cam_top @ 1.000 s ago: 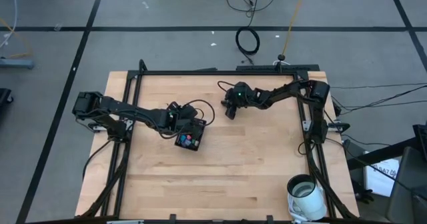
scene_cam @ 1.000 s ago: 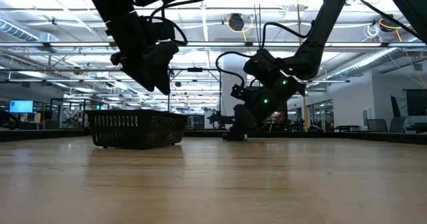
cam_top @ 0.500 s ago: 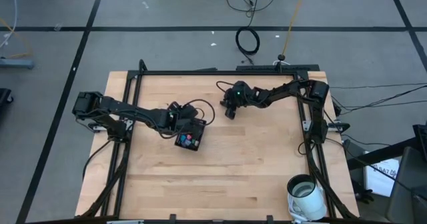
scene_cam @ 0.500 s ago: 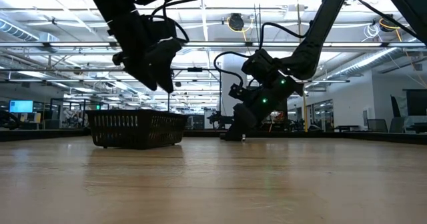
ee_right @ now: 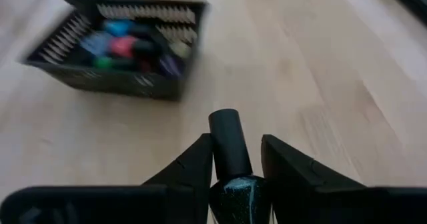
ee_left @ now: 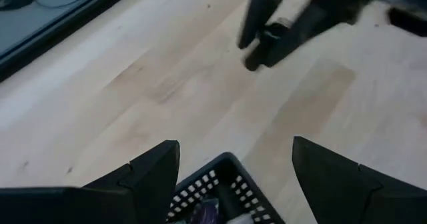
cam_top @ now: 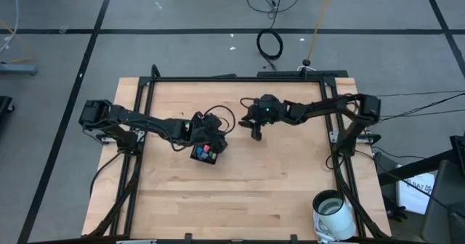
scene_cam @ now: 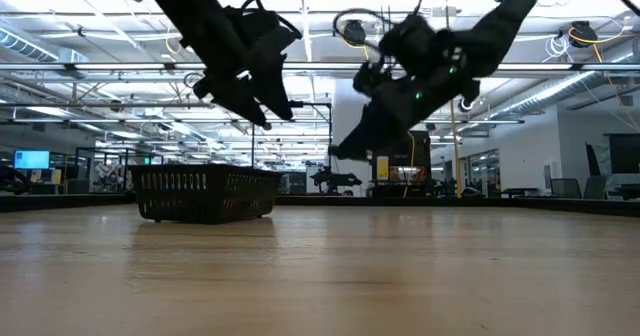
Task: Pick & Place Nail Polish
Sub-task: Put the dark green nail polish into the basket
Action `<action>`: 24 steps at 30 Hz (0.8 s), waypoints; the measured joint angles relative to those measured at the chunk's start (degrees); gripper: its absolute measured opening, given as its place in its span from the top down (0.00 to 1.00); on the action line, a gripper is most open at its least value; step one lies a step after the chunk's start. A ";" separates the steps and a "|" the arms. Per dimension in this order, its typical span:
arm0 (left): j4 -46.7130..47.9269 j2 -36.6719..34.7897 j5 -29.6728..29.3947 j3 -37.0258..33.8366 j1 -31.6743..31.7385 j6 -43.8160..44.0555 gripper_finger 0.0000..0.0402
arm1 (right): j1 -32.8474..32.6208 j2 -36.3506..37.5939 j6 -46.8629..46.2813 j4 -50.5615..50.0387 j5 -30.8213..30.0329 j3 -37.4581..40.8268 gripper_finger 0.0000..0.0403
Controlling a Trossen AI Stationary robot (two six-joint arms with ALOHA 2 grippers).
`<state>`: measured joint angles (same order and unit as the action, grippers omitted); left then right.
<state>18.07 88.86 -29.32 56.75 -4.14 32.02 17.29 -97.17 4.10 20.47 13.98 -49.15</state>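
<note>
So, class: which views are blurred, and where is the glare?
Right wrist view: the black tray is smeared, while the held nail polish bottle stays sharp. Left wrist view: the right pincer is blurred. Low view: bright ceiling lights silhouette both arms.

Bare table (cam_top: pixel 276 186) beyond tray (cam_top: pixel 206 154), left end effector (cam_top: pixel 215 128) above

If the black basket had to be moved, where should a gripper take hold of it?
Best guess: pinch the top edge of one slotted wall of the black basket from above. It sits flat on the table, open upward, and its thin upright walls suit a two-finger pinch. Choose a side away from the left gripper hovering over it; bottles fill the inside.
</note>
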 joint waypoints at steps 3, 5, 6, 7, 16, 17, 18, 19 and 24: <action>-2.15 0.00 0.20 -0.02 0.00 -0.93 0.31 | -3.12 3.26 0.52 -0.70 -0.12 0.15 0.75; -3.78 0.00 0.89 0.00 0.04 -0.67 0.31 | -5.15 5.22 1.65 0.11 -0.28 0.07 0.75; -4.93 0.00 1.17 -0.01 0.17 -0.35 0.31 | -5.94 6.24 2.09 -0.04 -0.32 0.07 0.75; -5.99 0.00 1.38 0.00 0.25 -0.06 0.31 | -6.73 7.07 2.47 -0.11 -0.38 0.07 0.75; -7.28 -2.12 1.99 0.00 0.43 -3.82 0.31 | -12.26 9.35 1.47 1.27 -0.56 0.02 0.75; -6.17 -2.96 0.95 0.00 0.62 -3.86 0.31 | -12.92 9.10 1.31 1.83 -0.60 0.02 0.75; -4.76 -3.67 0.01 0.00 0.80 -3.85 0.31 | -13.56 8.95 1.31 2.12 -0.65 0.02 0.75; -3.75 -4.35 -0.85 0.00 0.97 -3.86 0.31 | -14.17 8.75 1.30 2.58 -0.66 0.02 0.75; 1.83 -8.71 -5.82 0.04 1.57 -3.79 0.31 | -16.30 5.69 -0.78 10.77 -0.66 0.02 0.75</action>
<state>19.90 80.15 -35.14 56.79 -2.57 28.23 0.99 -91.49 3.32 31.24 13.32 -49.12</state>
